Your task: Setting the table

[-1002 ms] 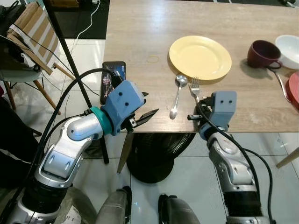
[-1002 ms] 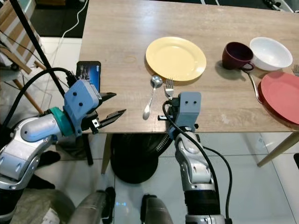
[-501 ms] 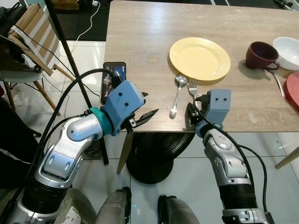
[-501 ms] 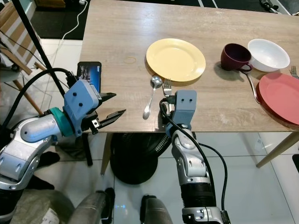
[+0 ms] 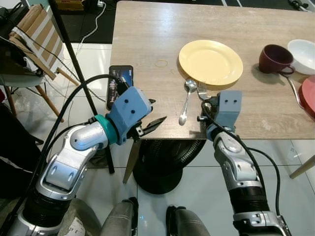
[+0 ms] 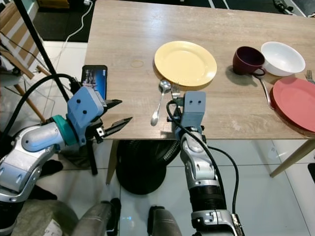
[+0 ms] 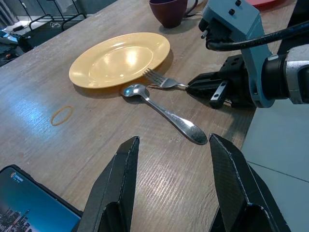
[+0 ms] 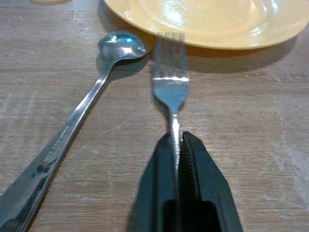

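Your right gripper (image 8: 176, 145): fingers clenched on the fork (image 8: 171, 82) handle, tines touching the yellow plate (image 5: 210, 61) rim | spoon (image 5: 186, 101): just beside the fork, on the table (image 5: 147, 44) | your left gripper (image 5: 150, 120): fingers spread, holding nothing, over the table by its near edge

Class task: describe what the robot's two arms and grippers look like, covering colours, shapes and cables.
Both arms are silver and jointed, with black cables looping alongside. Each wrist carries a boxy blue housing; the left has a teal ring. The left gripper and right gripper each have two long black tapered fingers.
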Controlling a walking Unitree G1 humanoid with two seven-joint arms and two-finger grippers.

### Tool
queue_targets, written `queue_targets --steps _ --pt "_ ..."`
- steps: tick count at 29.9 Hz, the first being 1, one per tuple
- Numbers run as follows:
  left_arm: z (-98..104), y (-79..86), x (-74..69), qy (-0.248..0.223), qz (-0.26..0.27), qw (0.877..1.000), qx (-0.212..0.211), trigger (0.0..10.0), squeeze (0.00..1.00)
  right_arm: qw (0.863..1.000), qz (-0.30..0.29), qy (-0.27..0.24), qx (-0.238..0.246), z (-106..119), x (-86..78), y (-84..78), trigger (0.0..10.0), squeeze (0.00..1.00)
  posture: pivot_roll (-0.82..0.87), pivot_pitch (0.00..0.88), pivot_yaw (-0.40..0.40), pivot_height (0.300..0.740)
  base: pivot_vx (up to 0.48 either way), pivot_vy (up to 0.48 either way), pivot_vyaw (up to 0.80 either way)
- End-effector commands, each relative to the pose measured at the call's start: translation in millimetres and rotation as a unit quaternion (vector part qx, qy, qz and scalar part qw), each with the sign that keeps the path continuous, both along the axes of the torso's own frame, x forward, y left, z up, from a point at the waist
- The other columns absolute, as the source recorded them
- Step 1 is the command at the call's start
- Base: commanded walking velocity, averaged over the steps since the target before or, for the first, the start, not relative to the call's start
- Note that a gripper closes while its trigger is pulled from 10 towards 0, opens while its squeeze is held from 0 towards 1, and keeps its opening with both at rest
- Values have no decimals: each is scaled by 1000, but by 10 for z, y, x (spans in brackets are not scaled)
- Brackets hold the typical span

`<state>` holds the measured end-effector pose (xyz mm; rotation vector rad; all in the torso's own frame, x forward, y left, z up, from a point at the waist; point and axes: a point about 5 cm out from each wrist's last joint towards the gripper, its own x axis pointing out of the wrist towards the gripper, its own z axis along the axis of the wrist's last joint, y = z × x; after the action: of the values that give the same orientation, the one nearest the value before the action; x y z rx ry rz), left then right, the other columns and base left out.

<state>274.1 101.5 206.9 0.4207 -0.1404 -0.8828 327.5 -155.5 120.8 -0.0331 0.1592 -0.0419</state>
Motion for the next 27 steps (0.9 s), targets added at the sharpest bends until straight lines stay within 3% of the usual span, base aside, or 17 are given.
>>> queue_targets --steps 1,6,11,15,18,21,22,27 --pt "-43 -19 -36 9 -4 1000 3 10000 0 996 -14 92 -10 -372 -131 -87 0 0 62 140 10 740 0 0 0" --pt "-45 -17 -38 11 -4 1000 2 10000 0 994 -11 110 -10 -422 -152 -100 0 0 61 144 10 740 0 0 0" --pt "-47 -21 -38 12 -4 1000 1 10000 0 993 -21 118 21 -406 -159 -152 0 0 56 148 10 740 0 0 0" --pt "-38 -16 -23 8 3 1000 -2 10000 0 996 -38 24 79 -96 -122 -211 0 0 57 148 9 740 0 0 0" --pt "-5 3 17 -2 24 1000 -12 10000 0 992 -65 -59 95 197 -167 -316 0 0 57 147 8 740 0 0 0" --pt "13 12 40 -7 36 999 -18 10000 0 988 -82 -94 94 321 -205 -377 0 0 57 147 8 740 0 0 0" --pt "34 22 70 -12 51 998 -28 10000 0 984 -96 -133 75 453 -260 -443 10000 0 45 147 12 740 0 0 0" --pt "72 48 147 -18 89 995 -50 10000 0 972 -127 -194 40 674 -391 -557 10000 0 34 146 18 740 0 0 0"
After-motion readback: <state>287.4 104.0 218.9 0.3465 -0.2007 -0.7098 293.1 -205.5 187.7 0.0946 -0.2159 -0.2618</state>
